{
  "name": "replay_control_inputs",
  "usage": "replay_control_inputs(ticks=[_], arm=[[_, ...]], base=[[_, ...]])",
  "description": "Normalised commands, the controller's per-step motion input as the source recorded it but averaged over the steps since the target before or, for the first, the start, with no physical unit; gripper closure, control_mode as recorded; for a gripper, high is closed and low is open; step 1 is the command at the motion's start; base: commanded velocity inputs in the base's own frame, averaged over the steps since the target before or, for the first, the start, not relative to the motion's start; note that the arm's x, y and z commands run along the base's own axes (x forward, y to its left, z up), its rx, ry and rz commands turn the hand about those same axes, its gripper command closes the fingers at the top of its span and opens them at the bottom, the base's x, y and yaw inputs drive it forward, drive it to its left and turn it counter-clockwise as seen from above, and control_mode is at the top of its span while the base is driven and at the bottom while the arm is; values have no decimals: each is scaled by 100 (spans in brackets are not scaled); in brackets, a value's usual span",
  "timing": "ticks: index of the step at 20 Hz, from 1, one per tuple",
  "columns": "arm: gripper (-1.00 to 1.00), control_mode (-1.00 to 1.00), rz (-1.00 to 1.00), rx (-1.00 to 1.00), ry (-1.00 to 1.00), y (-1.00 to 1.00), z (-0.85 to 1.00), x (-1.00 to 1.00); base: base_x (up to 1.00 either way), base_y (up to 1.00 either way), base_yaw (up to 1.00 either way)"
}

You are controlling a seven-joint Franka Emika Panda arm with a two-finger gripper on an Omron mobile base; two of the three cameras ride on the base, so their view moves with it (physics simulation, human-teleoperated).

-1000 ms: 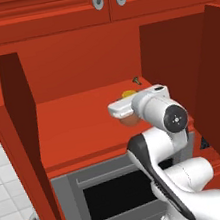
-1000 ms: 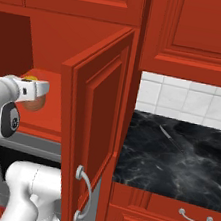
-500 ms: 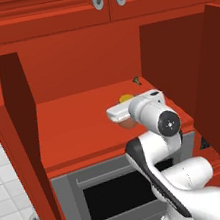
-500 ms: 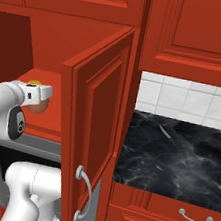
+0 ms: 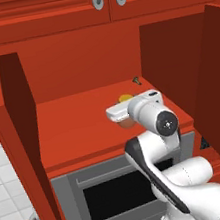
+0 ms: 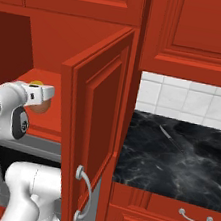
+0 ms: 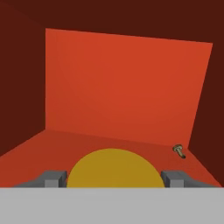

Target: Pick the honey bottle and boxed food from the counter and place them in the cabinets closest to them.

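The gripper [image 7: 113,178] pinches the honey bottle [image 7: 114,168] between its fingertips [image 7: 54,178], low over the open cabinet's shelf [image 5: 74,128], near its right side. Letting go before it sits flat risks a tip and a roll toward the shelf's near edge.

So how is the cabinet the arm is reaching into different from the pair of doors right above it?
The lower cabinet stands open, both doors swung out; the upper doors are shut. The lower one shows a plain red shelf with the honey bottle at the gripper; the upper doors hide whatever is inside. The upper doors' curved silver handles meet at the middle. Both are glossy red with panelled fronts.
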Motion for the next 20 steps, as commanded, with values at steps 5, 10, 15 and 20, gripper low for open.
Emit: replay_control_inputs(ticks=[5, 10, 15, 20], arm=[[100, -100, 0, 0, 0, 0, -10, 27], [100, -100, 0, 0, 0, 0, -15, 25], [100, -100, 0, 0, 1, 0, -22, 21], [100, -100, 0, 0, 2, 0, -26, 23]], base=[[0, 0, 0], [0, 0, 0], [0, 0, 0], [0, 0, 0]])
